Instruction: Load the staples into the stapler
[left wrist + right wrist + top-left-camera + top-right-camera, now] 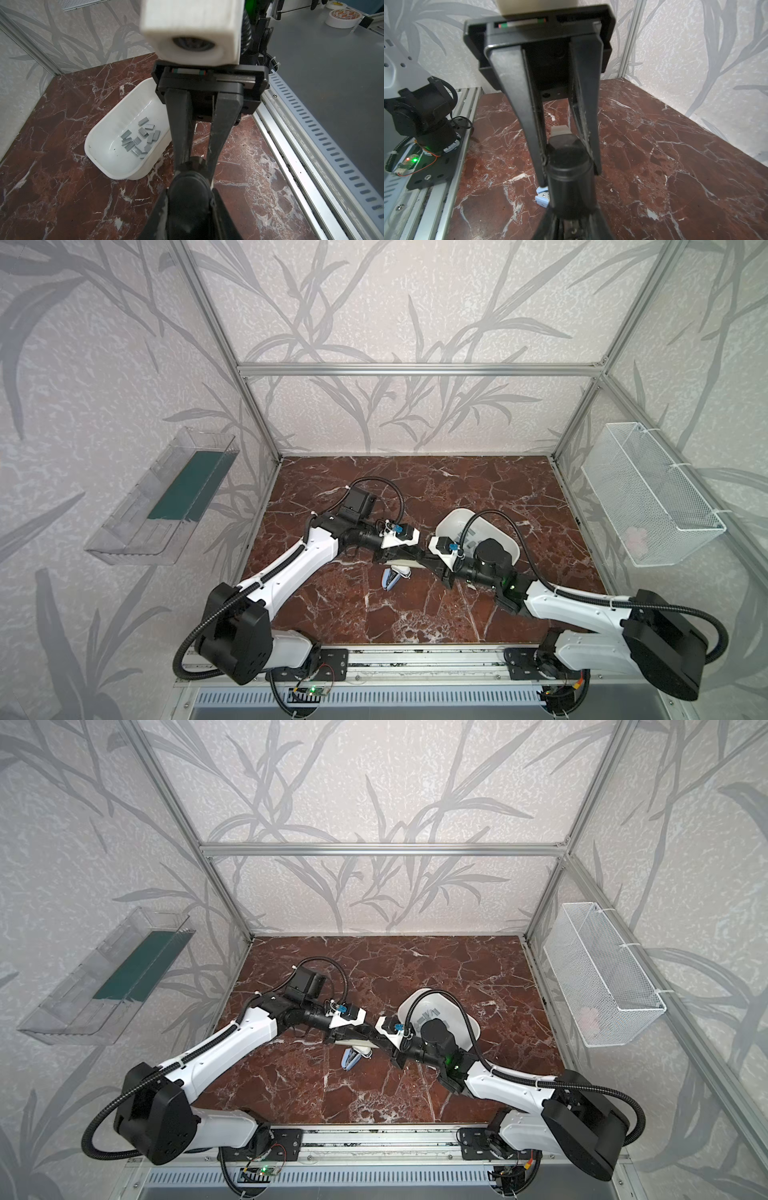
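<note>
A black stapler (pixel 190 182) hangs above the table, held from opposite ends by both grippers. My left gripper (pixel 191 193) is shut on its rounded end. My right gripper (pixel 572 212) faces it, fingers pressed on the other end. In both top views the two grippers meet at mid-table over a pale strip of that stapler (pixel 404 563). A grey metal part (pixel 560 131) sticks out behind it. The staples (pixel 139 139), several small grey strips, lie loose in a white bowl (pixel 99 149).
A small blue stapler (pixel 395 576) lies hinged open on the marble table (pixel 415 614), right under the grippers. The white bowl (pixel 453 520) sits behind the right arm. A clear tray (pixel 137 531) hangs on the left wall, and a wire basket (pixel 648 493) hangs on the right.
</note>
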Motion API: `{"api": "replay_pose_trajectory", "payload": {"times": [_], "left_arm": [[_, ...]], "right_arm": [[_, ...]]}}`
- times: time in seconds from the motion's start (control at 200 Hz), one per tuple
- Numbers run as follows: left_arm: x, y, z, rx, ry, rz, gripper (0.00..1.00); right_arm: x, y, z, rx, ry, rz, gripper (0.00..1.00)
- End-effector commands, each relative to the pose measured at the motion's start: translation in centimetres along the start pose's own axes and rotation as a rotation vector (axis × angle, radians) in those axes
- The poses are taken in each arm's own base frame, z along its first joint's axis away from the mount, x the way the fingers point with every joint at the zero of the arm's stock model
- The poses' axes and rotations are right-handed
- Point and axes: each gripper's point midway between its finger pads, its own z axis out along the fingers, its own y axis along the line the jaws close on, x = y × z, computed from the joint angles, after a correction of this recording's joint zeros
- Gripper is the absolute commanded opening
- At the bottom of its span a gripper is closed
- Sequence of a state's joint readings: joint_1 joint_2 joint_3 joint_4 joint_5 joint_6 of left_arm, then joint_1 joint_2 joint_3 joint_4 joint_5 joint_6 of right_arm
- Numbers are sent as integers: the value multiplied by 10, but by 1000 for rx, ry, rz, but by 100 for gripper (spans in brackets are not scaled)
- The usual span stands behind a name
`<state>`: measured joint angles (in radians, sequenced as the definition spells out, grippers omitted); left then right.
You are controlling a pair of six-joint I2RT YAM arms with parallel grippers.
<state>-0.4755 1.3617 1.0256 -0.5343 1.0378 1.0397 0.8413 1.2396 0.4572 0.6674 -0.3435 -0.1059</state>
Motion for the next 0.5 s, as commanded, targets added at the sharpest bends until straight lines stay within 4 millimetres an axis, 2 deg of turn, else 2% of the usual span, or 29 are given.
{"api": "replay_pose_trajectory", "payload": {"times": [0.0,0.15,0.23,0.38,0.495], "left_arm": [[-34,1,-7,8,-110,104,0],[-34,3,-9,-2,-112,110,0],[-32,2,-11,0,-111,119,0],[-27,3,-11,-5,-108,119,0],[-24,8,-12,-30,-101,116,0]], "right_arm": [[4,3,3,-21,10,40,16],[25,11,-3,-41,40,77,10],[38,12,-5,-40,76,101,0],[62,16,-12,-19,134,132,0],[70,14,-21,19,143,140,0]]}}
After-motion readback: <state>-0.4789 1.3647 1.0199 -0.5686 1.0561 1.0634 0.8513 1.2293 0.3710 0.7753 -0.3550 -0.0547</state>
